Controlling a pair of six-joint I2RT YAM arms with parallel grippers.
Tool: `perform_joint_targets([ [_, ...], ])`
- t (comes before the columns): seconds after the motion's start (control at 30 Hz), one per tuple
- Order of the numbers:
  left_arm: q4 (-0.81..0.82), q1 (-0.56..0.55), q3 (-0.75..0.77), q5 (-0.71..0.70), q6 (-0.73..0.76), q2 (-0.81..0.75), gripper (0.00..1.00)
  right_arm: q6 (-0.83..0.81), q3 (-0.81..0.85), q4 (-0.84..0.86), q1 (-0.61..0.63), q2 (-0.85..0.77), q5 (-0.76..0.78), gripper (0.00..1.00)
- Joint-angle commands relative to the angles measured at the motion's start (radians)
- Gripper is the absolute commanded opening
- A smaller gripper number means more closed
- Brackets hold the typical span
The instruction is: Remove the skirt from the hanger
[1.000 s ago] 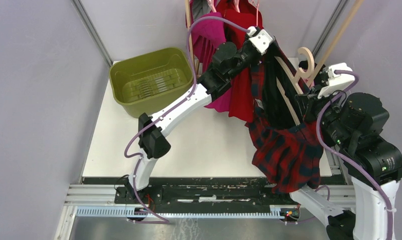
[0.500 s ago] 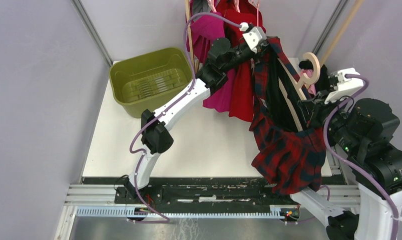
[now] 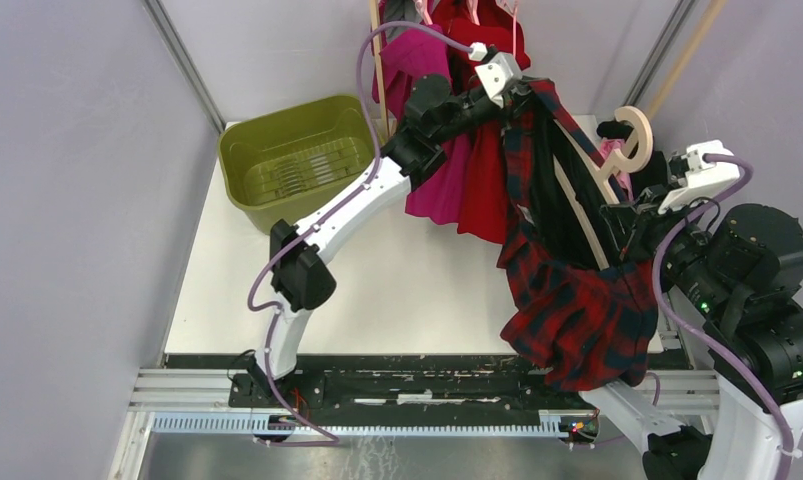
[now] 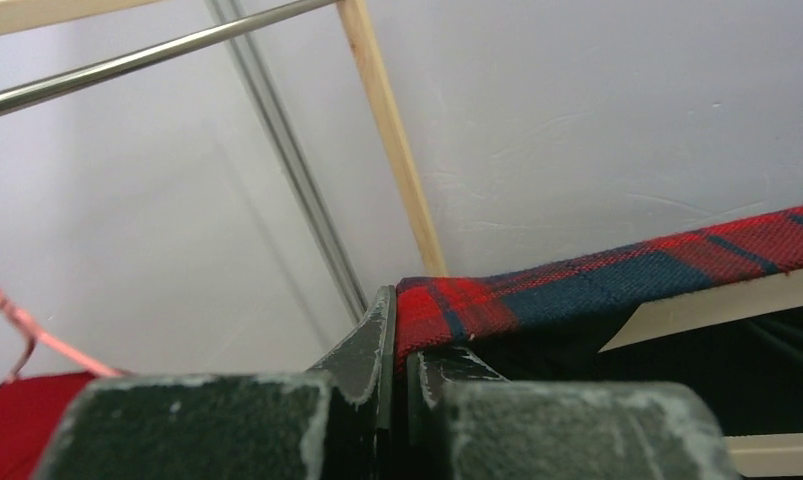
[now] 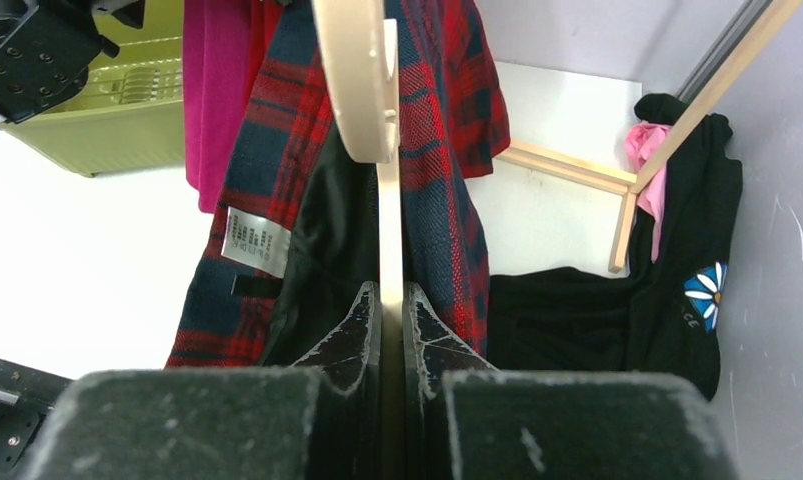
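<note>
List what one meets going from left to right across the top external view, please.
green tub → pink garment → red dress → plaid skirt → right arm

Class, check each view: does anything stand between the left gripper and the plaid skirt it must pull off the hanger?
Nothing visible does. The left gripper is shut directly on the edge of the skirt, while the right gripper clamps the wooden hanger inside it.

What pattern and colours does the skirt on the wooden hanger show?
A red and dark blue tartan check; the skirt shows best in the top external view.
</note>
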Motion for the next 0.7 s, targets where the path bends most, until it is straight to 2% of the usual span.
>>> perform_joint_targets([
  [0.0,0.020,0.098,-0.089,-0.355,0.058,-0.141,0.03,0.034,-0.028,0.075,-0.017,-0.094,0.004,0.01],
  [0.1,0.013,0.041,-0.157,-0.347,0.059,-0.199,0.03,0.077,-0.129,0.239,-0.018,-0.098,-0.052,0.01],
  [0.2,-0.012,-0.015,-0.215,-0.352,0.067,-0.249,0.03,0.106,-0.184,0.332,-0.019,-0.079,-0.092,0.01],
  [0.43,-0.048,-0.144,-0.345,-0.368,0.123,-0.342,0.03,0.102,-0.166,0.444,-0.019,-0.004,-0.121,0.01],
  [0.53,-0.054,-0.184,-0.368,-0.378,0.121,-0.363,0.03,0.137,-0.154,0.510,-0.018,0.044,-0.151,0.01],
  [0.67,-0.077,-0.248,-0.368,-0.393,0.190,-0.383,0.03,0.169,-0.161,0.601,-0.017,0.102,-0.168,0.01],
])
